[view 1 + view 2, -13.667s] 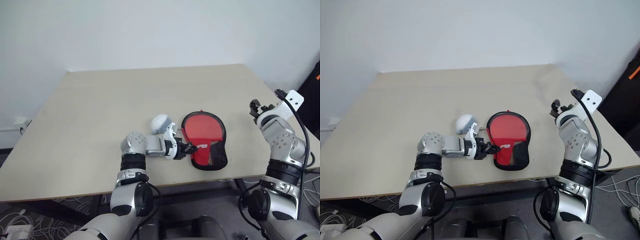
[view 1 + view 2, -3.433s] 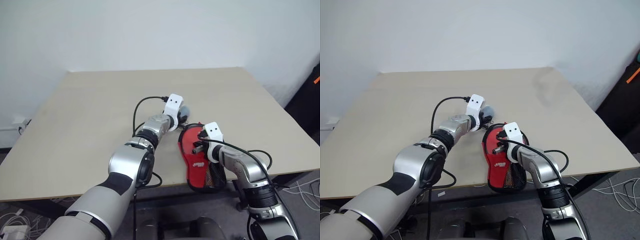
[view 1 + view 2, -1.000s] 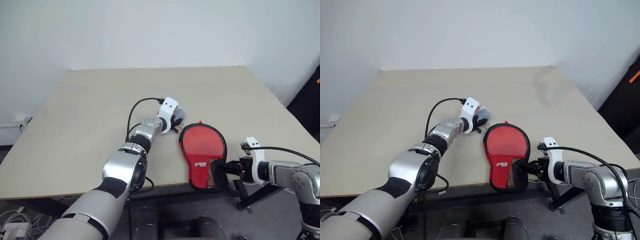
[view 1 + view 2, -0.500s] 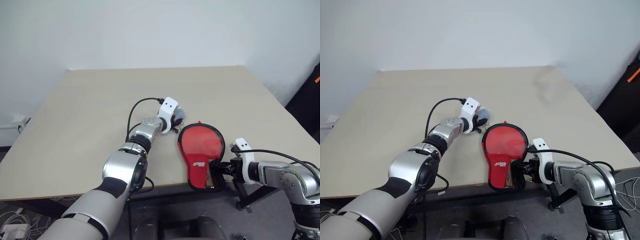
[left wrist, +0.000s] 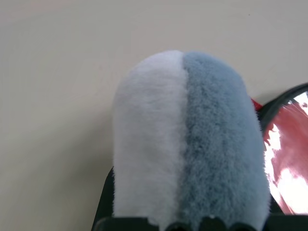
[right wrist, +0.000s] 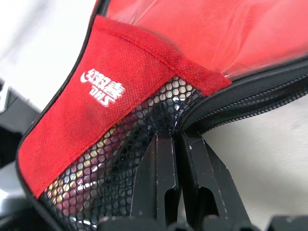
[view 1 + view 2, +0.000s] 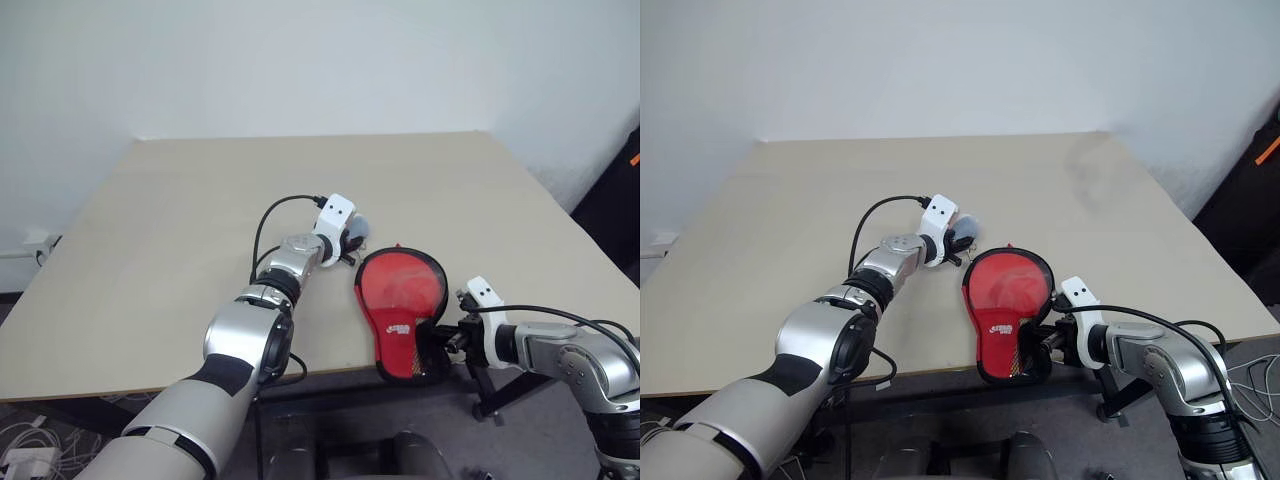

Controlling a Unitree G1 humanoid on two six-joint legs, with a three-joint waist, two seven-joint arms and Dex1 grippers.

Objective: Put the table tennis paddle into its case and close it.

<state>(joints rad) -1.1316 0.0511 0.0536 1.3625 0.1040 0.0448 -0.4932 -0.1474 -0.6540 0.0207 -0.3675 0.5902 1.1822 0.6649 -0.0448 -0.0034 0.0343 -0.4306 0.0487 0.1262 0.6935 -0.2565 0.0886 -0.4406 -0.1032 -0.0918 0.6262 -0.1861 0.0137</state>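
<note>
Right gripper (image 6: 177,139): fingers pressed together, pinching the zipper edge of the case (image 7: 402,310) at its mesh end, at about 4 o'clock on the case. Case lies flat, red side up, by the near edge of the table (image 7: 180,220). Left gripper (image 7: 352,240) at the case's 10 o'clock, clamped on a white-and-grey fuzzy object (image 5: 187,144). Paddle not discernible.

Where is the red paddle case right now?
In the head views the case lies at the table's near edge, right of centre, between the left gripper and the right gripper, which pinches its edge.
</note>
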